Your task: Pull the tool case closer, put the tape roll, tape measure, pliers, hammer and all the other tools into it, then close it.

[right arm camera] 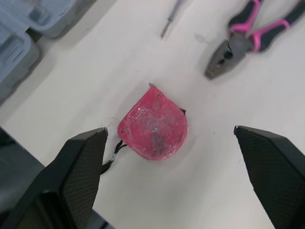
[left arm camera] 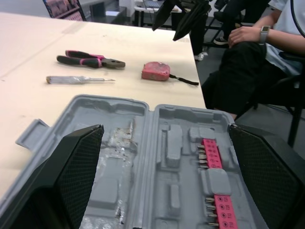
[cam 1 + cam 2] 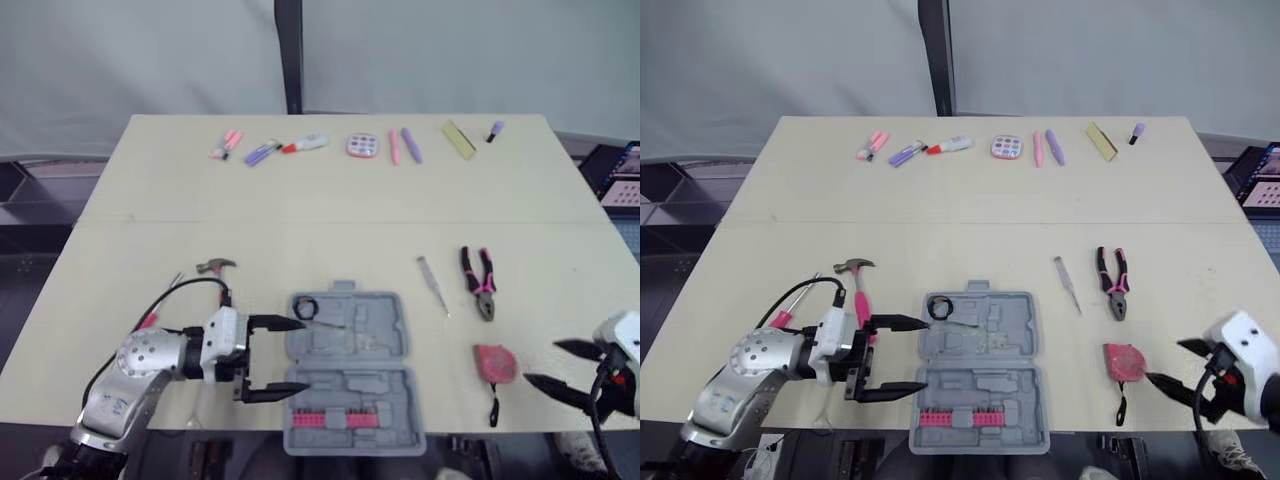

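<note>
1. The left gripper (image 3: 305, 355) was spread wide and held nothing, its fingers straddling the hinge line at the left edge of the open tool case (image 3: 370, 330).
2. The right gripper (image 3: 541, 362) was also wide open and empty. The tape measure (image 3: 494, 363) lay just ahead of its fingertips, not touched.
3. Risk one: the case seemed to stick out past the table's front edge. A further pull from the left gripper could have tipped it off and spilled the row of pink bits (image 3: 335, 420).
4. Risk two: the tape measure looked rounded and smooth. An off-centre squeeze could have squirted it away, and its black strap might have snagged a finger.
5. Risk three: the hammer (image 3: 222, 272) lay just beyond the left gripper, close to the arm's cable, so a careless reach might have knocked it.
6. The count:
   - one case
   - one tape roll (image 3: 305, 307), which sat in the case by the left gripper's far finger
   - one tape measure
   - one pair of pliers (image 3: 478, 283), beyond the right gripper
   - one screwdriver (image 3: 433, 285) beside them
   - one hammer
   - eight small pens and oddments, well beyond both grippers
</note>
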### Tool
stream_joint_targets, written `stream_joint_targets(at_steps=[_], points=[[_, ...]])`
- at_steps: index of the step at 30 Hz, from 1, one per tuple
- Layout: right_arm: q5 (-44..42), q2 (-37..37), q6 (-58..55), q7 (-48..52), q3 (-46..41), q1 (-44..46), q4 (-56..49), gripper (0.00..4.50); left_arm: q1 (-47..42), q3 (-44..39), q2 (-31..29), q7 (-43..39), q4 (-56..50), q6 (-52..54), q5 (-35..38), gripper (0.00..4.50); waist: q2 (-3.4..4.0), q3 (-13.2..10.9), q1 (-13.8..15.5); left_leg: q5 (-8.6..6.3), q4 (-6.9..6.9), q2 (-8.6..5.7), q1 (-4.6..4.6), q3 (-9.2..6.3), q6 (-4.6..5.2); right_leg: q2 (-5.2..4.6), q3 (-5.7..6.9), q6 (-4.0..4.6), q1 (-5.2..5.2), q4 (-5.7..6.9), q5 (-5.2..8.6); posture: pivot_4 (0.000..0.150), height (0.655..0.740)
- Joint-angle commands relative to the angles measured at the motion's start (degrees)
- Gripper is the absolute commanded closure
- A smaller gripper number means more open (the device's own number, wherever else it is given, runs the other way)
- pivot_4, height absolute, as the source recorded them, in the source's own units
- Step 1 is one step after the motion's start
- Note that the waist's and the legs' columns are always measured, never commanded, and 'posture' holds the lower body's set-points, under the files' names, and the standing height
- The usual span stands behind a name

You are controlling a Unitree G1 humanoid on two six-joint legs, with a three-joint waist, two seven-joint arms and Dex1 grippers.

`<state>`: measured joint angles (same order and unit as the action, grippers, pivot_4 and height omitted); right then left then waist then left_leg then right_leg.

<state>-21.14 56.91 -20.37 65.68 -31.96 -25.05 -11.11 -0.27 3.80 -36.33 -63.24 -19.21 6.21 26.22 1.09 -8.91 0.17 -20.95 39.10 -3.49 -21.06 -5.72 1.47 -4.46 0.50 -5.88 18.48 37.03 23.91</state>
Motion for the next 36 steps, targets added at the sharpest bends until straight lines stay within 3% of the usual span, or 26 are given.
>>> stream_joint_targets(at_steps=[1,9,17,36], points=[[3.9,3.3,12.6,6.7,5.0,5.2,10.1,0.01,1.1,-0.4,0.6,0.6,-1.0,-2.1,-0.6,0.0,0.01,0.0,-0.1,0.0,0.01,-0.02,-0.01,0.02,0.0,-0.03,0.01,0.0,-0.01,-0.01,0.0,0.15,0.7134],[11.1,6.4,30.4,12.6,17.5,17.1,25.0,0.01,2.2,-0.6,0.7,1.8,-1.1,-3.6,-2.1,0.0,0.01,0.0,-0.2,0.01,0.04,0.04,-0.04,0.09,0.01,-0.05,0.18,0.0,-0.01,-0.08,0.0,0.15,0.7134],[15.3,5.0,38.3,11.6,25.8,25.9,33.2,0.01,2.9,-1.2,-0.3,1.7,-1.0,-5.2,-3.0,0.0,0.03,0.0,-0.2,0.01,0.07,0.05,-0.05,0.11,0.01,-0.06,0.19,0.0,0.0,-0.11,0.0,0.15,0.7134],[19.8,3.3,47.7,9.4,32.9,33.1,42.7,0.01,4.5,-1.5,-1.5,3.3,-4.1,-3.4,-2.5,0.0,0.05,0.0,-0.2,0.01,0.09,0.06,-0.06,0.1,0.0,-0.06,0.2,0.0,0.02,-0.08,0.0,0.15,0.7134]])
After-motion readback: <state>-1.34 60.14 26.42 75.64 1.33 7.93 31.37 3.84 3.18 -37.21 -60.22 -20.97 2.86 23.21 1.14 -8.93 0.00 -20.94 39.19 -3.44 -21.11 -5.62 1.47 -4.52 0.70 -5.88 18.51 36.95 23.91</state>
